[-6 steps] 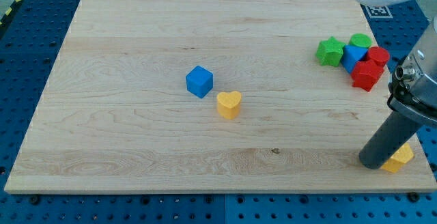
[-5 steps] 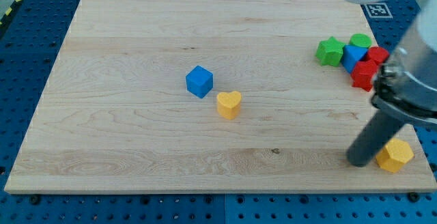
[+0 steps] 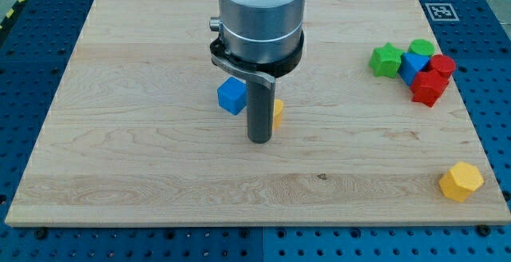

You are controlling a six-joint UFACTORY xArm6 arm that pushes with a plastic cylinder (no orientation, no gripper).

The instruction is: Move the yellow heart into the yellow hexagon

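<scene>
The yellow heart (image 3: 277,112) lies near the middle of the table (image 3: 120,158), mostly hidden behind the rod. My tip (image 3: 259,140) sits just below and left of it; whether they touch, I cannot tell. There are no fingers to open or clench. The blue cube (image 3: 231,96) is just left. The yellow hexagon (image 3: 461,182) sits well apart, bottom right.

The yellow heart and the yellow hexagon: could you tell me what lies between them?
Only bare board between the yellow heart and the yellow hexagon, in the camera view.
</scene>
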